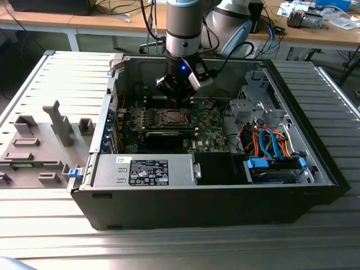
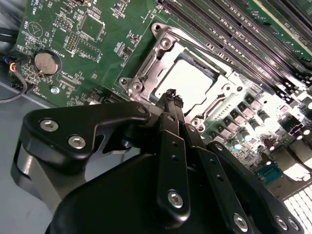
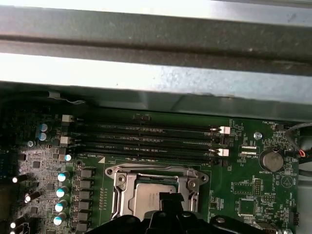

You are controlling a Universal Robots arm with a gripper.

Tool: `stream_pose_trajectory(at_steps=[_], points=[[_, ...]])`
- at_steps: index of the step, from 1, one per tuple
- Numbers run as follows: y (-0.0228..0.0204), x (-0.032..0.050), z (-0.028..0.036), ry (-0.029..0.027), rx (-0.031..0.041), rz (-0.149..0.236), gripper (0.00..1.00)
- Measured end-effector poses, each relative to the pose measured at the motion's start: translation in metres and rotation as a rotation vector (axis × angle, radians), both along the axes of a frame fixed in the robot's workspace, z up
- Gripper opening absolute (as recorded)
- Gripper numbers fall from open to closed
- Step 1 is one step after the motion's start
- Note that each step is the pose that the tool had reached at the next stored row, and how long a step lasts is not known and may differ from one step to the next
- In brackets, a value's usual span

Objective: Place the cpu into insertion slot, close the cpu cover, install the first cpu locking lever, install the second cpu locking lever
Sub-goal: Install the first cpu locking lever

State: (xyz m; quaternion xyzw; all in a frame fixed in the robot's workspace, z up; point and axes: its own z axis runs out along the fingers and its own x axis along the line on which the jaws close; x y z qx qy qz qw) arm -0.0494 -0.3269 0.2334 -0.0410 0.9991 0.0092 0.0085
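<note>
Over the middle of the green board in the open computer case (image 1: 225, 185), the pincer (image 2: 170, 97) hovers just above the cpu cover (image 2: 146, 68), fingertips pressed together and holding nothing; the cpu (image 2: 187, 80) already sits in the insertion slot (image 3: 146, 195), framed by the lowered plate

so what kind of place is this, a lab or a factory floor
Most likely a robotics lab or workshop. An opened computer case lies on a ribbed metal table, wooden benches behind are strewn with cables and parts, and the arm's hand hangs over the motherboard.
</note>
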Motion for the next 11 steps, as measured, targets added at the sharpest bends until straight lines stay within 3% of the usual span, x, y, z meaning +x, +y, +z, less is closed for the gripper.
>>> stream_pose_trajectory(at_steps=[6,11], points=[[-0.0003,0.0000,0.0092,0.0000,0.0001,0.000,0.11],[-0.0005,0.0000,0.0219,0.0000,0.0000,0.000,0.11]])
